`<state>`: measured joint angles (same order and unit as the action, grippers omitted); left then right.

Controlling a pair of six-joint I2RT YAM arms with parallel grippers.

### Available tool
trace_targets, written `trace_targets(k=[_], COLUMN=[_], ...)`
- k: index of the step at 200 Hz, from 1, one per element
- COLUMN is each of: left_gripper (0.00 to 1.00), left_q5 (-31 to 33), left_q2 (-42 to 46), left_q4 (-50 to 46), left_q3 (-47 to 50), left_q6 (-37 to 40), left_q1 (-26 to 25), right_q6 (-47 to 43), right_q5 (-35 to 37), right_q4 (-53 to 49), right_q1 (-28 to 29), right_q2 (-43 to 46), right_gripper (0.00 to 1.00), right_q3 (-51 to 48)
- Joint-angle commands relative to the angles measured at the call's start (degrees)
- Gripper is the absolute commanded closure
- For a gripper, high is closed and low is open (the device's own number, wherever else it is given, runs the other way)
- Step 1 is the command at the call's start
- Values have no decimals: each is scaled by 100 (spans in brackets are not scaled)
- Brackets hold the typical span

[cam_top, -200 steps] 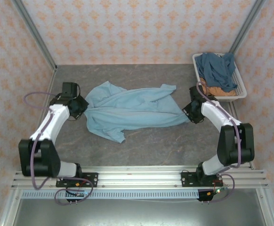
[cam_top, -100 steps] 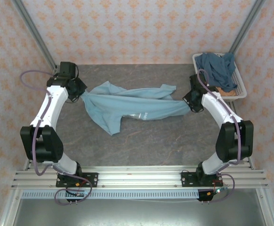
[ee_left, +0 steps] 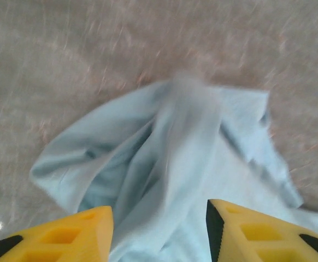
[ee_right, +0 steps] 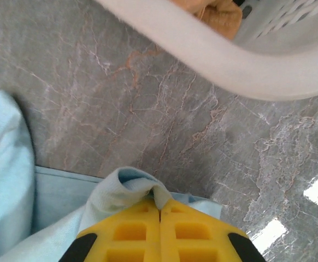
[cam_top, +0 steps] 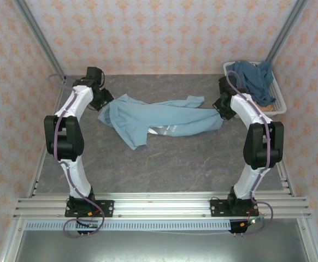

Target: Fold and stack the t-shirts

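The light blue t-shirt (cam_top: 164, 117) lies stretched across the back of the table, rumpled, with a bit of white lettering (cam_top: 167, 130) showing. My left gripper (cam_top: 101, 103) is at its left end, and in the left wrist view it (ee_left: 159, 234) stands open above the blurred cloth (ee_left: 170, 142). At the shirt's right end my right gripper (cam_top: 222, 109) is shut on a fold of the hem (ee_right: 123, 185), pinched just ahead of the yellow fingertips (ee_right: 160, 204). A slate-blue t-shirt (cam_top: 252, 79) and an orange one (cam_top: 268, 107) lie in the basket.
The white slatted basket (cam_top: 281, 103) stands at the back right corner, its rim (ee_right: 230, 65) close above my right gripper, with orange cloth (ee_right: 219, 13) inside. Patterned walls and metal posts close in the back and sides. Grey marbled tabletop (cam_top: 164, 169) lies in front of the shirt.
Both arms moved toward the back of the table, dragging the light blue t-shirt with them. My left gripper has opened and let go of the shirt's left end.
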<state>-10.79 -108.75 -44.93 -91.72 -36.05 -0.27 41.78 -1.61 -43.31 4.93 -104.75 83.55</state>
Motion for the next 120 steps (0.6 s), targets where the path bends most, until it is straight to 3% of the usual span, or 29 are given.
trace_targets(k=[1, 25, 45, 120], left_gripper=[54, 56, 54, 50], left_q5=[484, 4, -317, -378], left_q2=[1368, 2298, 2454, 1572], left_q4=[-782, -182, 525, 1440], left_q3=[1102, 2854, 3634, 3416], left_q6=[-440, -1380, -1918, -1997], left_q1=[-489, -898, -1089, -1219], right_q6=[-143, -185, -205, -284], right_q5=[-80, -186, -225, -357], right_q4=[-286, -235, -209, -83], right_q1=[-27, -27, -31, -27], right_q2=[-20, 54, 116, 349], right_gripper=[100, 100, 100, 100], right_q3=[80, -24, -121, -567])
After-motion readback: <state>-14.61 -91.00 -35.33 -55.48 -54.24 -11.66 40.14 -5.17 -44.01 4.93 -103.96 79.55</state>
